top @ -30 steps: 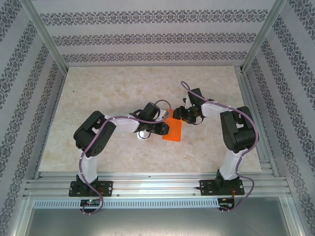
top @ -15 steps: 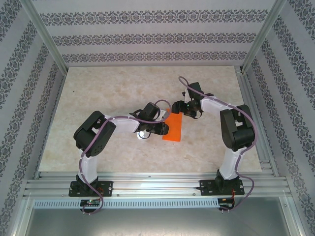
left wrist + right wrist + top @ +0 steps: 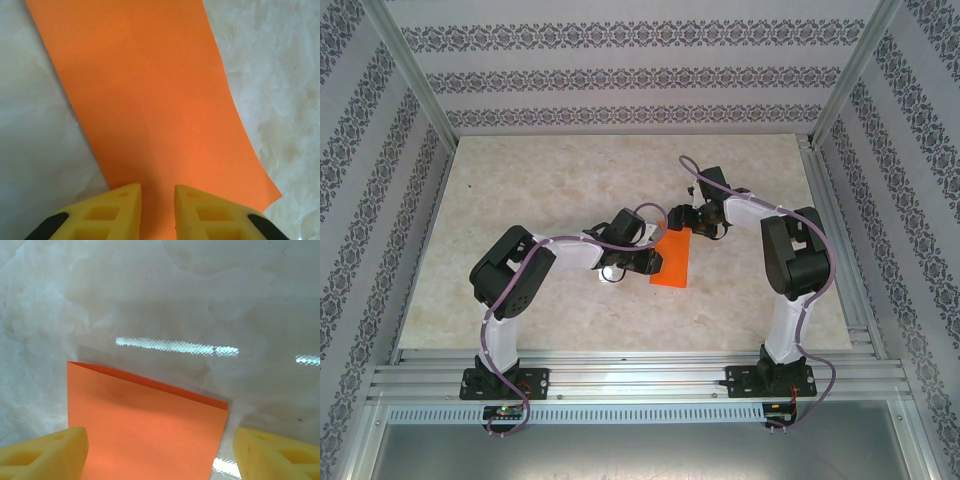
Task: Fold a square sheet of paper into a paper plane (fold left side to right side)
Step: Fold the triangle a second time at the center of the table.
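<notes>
- Yellow-fingered left tool [image 3: 157, 191] points down at the thin, bright orange sheet of paper [image 3: 150, 100], its jaws a narrow gap apart with orange showing between them; nothing looks clamped
- Its fingertips [image 3: 131, 189] sit at one end of the sheet, over its middle
- Spread wide, the right tool [image 3: 160, 440] has one yellow finger at each side of the sheet's other end
- From above, the orange sheet of paper [image 3: 672, 265] lies as a narrow rectangle near the middle of the pale marbled surface [image 3: 520, 190]
- There the left tool [image 3: 645, 262] is at its left edge and the right tool [image 3: 682, 222] at its far end
- The right wrist view shows a darker second layer along the sheet's [image 3: 145, 430] far edge, so it is doubled over
</notes>
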Robot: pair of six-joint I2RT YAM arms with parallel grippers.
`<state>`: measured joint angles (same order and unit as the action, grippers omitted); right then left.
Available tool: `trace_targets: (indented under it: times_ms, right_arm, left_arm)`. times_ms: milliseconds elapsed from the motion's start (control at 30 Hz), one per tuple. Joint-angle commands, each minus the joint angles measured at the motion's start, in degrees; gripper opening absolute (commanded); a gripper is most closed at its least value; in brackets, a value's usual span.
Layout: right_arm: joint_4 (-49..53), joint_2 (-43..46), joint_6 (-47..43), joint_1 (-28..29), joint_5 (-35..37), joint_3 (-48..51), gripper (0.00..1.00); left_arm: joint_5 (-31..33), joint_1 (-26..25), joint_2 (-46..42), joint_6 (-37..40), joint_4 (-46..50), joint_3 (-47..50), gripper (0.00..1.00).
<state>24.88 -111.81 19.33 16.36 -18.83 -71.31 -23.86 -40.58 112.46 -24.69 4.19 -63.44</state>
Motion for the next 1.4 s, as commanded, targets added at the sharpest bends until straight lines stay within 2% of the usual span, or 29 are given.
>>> trace_targets:
  times_ms: [0, 267, 500, 733, 1067, 1367]
  right_arm:
    - [-2.6, -1.2, -0.9, 0.0, -2.4, -1.0, 0.76]
    - [-4.9, 1.3, 0.2, 0.6, -4.8, 1.3, 0.71]
    - [-4.3, 3.9, 0.6, 0.6, -5.0, 3.3, 0.70]
    - [-4.9, 7.8, 1.6, 0.6, -7.3, 7.7, 0.54]
    - [-6.3, 9.8, 2.3, 0.9, -7.5, 13.1, 0.52]
    - [-7.9, 12.7, 4.8, 0.9, -9.2, 16.8, 0.43]
  left_arm:
    - [0.6, -0.2, 0.8, 0.6, 1.0, -1.0, 0.23]
    - [0.6, -0.3, 0.8, 0.6, 1.0, -1.0, 0.23]
    - [0.7, -0.3, 0.7, 0.7, 1.1, -1.0, 0.23]
    - [0.7, -0.3, 0.8, 0.6, 1.1, -0.9, 0.23]
    - [0.4, -0.3, 0.5, 0.6, 0.5, -0.6, 0.23]
    - [0.4, -0.3, -0.7, 0.6, -0.9, 0.4, 0.25]
